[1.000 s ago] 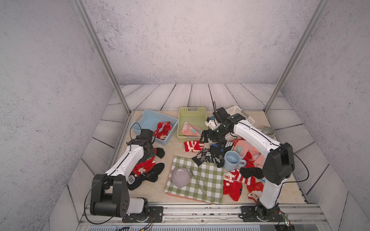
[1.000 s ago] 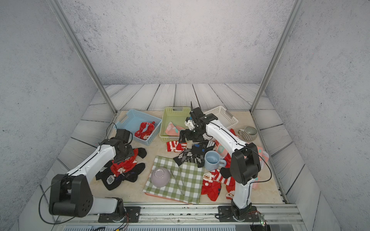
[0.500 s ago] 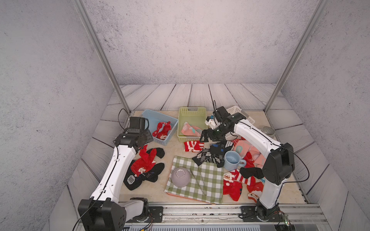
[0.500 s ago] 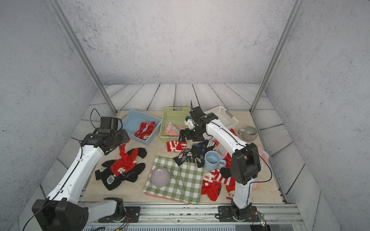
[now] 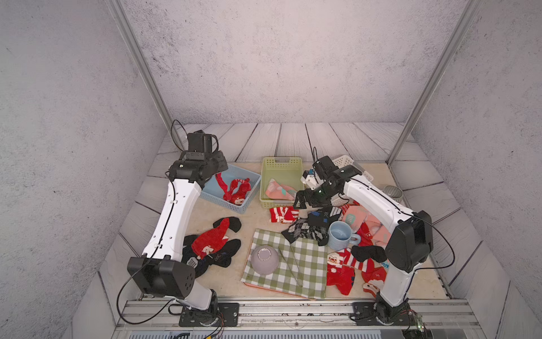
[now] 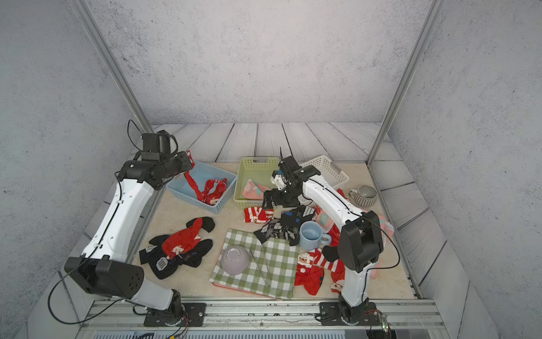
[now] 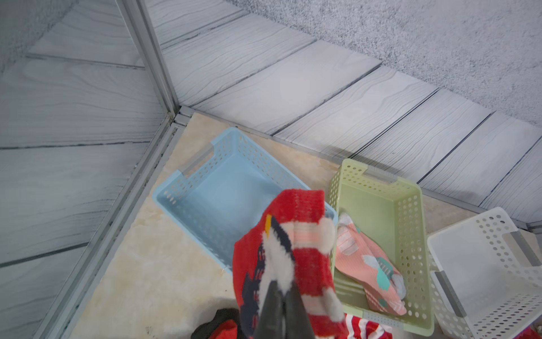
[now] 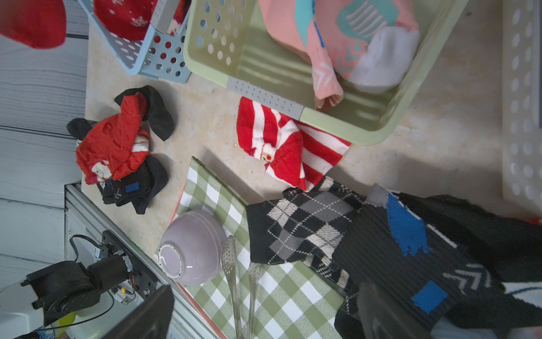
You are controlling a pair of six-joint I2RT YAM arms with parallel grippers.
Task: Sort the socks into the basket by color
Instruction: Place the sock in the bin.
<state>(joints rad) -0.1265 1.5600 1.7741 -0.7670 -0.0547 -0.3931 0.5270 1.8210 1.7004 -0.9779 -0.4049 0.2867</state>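
Left wrist view: left gripper (image 7: 282,293) clenched red sock (image 7: 302,234) above blue basket (image 7: 187,187), drop-off step | in a top view, right gripper (image 5: 303,203) hung spread over black socks (image 5: 305,233) | next likely needed: release inside rim.

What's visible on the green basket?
The green basket is a pale green rectangular plastic tray with perforated walls and grey handle strips at both short ends. It sits upright at the table's back, between a blue basket and a white basket. Pink socks with teal patches lie inside near the front. A red striped sock lies against its front edge.
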